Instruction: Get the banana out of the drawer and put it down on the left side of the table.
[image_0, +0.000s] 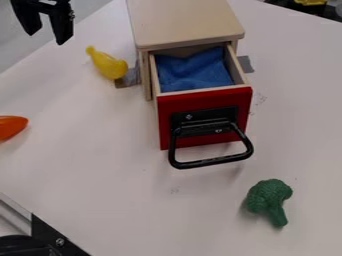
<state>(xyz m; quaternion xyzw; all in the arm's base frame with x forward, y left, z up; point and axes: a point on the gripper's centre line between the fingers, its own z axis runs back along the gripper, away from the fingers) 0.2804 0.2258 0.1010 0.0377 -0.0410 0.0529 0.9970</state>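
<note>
At the top left corner hangs the black gripper (45, 38), its two fingers spread apart with nothing between them. The yellow banana (107, 64) lies on the white table (100, 150), outside the drawer and to the left of the wooden cabinet, its thicker end by a strip of grey tape. It is to the right of the gripper and lower in the view. The red-fronted drawer (204, 102) is pulled out, with a blue cloth (192, 70) inside and a black handle on its front.
The wooden cabinet (184, 20) stands at the top centre. An orange toy (11, 127) lies at the left edge, and green broccoli (269, 200) at the lower right. A metal rail and black parts (57, 240) occupy the bottom left corner.
</note>
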